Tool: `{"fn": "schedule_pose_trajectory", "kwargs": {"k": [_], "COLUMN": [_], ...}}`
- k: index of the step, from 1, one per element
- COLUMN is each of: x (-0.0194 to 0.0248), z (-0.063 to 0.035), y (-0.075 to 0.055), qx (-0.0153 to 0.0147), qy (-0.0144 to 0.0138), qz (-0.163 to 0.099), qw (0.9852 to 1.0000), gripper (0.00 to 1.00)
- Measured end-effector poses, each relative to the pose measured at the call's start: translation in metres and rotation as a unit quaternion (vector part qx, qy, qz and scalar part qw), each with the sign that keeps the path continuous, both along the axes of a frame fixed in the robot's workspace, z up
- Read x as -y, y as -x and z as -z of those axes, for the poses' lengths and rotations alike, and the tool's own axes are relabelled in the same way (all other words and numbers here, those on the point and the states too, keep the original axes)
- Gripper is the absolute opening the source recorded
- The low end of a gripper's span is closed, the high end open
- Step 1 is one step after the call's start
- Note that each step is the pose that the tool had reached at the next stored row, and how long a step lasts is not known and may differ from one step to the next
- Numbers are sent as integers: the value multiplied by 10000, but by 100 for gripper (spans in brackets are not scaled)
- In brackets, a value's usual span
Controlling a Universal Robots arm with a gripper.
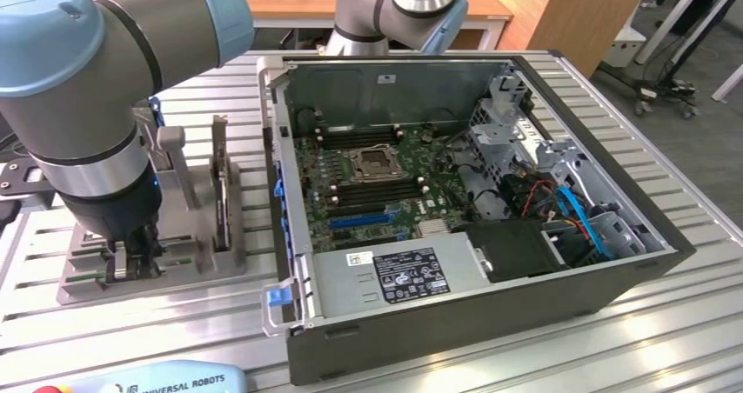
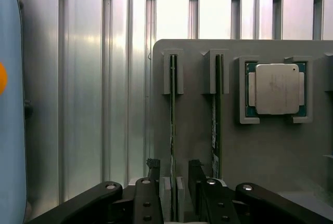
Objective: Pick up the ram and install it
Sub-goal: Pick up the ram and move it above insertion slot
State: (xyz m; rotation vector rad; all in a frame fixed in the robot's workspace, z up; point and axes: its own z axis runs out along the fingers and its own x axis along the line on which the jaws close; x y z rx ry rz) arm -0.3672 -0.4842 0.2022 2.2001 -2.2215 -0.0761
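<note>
The ram (image 2: pixel 172 125) stands on its thin edge in a slot of a grey holder (image 2: pixel 270 151). The black fingers (image 2: pixel 152 168) of the gripper (image 2: pixel 174 167) are spread wide, one on each side of it. I cannot tell if they touch it. The ram's end by the fingers is hidden. A second ram stick (image 2: pixel 215 120) stands just beside it, then a silver processor chip (image 2: pixel 276 89). In the exterior view the gripper (image 1: pixel 130 258) is at the lower left of the frame, down on the holder (image 1: pixel 221 263). The arm (image 1: pixel 104 106) covers much of the holder. The open computer case (image 1: pixel 465 323) sits mid-frame on the ribbed surface (image 1: pixel 673 323).
</note>
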Motion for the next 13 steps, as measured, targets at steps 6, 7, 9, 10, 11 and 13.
{"fn": "schedule_pose_trajectory", "kwargs": {"k": [6, 7, 9, 10, 11, 13], "x": [0, 0, 0, 0, 0, 0], "z": [0, 1, 9, 8, 8, 9], "y": [0, 0, 0, 0, 0, 0], "qx": [0, 0, 0, -1, -1, 0], "qy": [0, 0, 0, 0, 1, 0], "qz": [0, 0, 0, 0, 0, 0], "qw": [10000, 10000, 10000, 10000, 10000, 10000], "gripper": [27, 27, 27, 27, 27, 27]}}
